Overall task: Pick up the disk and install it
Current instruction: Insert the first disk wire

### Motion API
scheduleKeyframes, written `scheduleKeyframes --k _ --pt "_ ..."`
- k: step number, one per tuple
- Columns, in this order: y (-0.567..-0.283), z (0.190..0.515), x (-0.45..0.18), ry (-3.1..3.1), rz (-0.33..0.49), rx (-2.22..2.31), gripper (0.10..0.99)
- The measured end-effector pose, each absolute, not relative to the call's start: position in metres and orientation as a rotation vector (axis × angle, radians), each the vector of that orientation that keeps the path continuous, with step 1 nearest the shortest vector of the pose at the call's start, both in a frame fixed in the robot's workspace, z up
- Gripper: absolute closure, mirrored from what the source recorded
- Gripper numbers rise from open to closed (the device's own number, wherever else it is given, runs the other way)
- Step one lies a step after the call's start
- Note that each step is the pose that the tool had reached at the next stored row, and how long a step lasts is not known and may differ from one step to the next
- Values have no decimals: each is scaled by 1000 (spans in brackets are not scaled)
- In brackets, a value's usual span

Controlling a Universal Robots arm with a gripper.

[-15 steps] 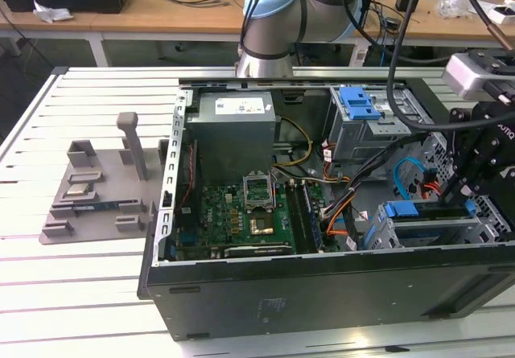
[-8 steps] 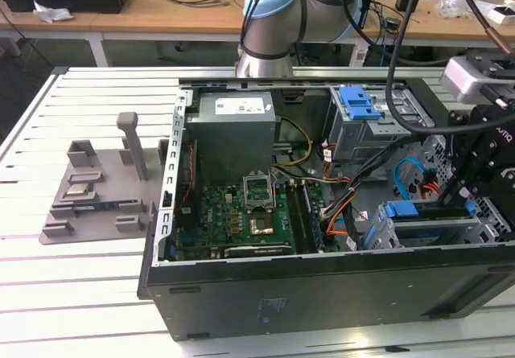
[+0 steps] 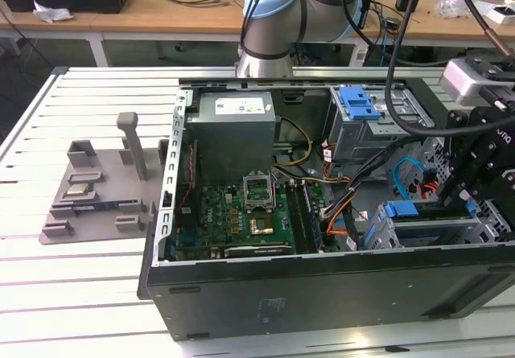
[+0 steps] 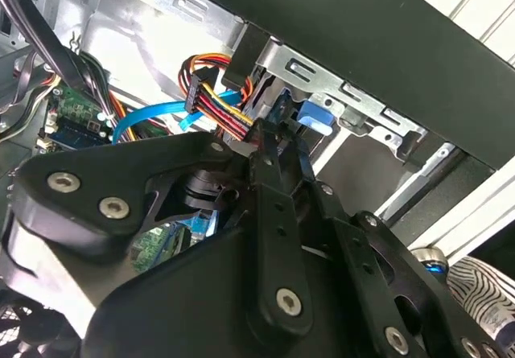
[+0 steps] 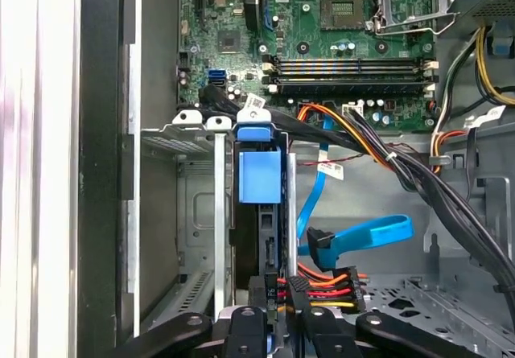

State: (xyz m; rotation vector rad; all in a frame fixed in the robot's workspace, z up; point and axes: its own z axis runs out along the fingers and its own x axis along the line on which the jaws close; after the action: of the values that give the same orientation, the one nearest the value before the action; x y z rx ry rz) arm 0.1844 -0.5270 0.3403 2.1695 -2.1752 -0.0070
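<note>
At lower right of the exterior view, the gripper (image 3: 475,183) is hanging over the cage (image 3: 426,231), fingers apparently clamping the disk (image 5: 259,237) edge-on for slotting in

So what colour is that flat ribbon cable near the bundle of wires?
Bright blue. The flat cable shows best in the first wrist view.

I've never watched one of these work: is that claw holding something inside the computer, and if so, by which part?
It looks shut on the disk, gripping the thin end that sticks out of the drive cage; the gripper sits right at that edge.
</note>
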Motion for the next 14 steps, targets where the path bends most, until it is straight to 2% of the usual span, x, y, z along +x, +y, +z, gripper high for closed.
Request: scheduleKeyframes --k 5,6,7,8,9,14 --pt "-524 358 184 -2175 -7 2169 847" --pt "-523 363 184 -2175 -7 2169 863" --pt "-522 366 184 -2175 -7 2169 925" --pt "-521 369 184 -2175 -7 2169 925" --pt "-520 376 184 -2175 -7 2169 980" --pt "-520 381 184 -2175 -7 2169 980"
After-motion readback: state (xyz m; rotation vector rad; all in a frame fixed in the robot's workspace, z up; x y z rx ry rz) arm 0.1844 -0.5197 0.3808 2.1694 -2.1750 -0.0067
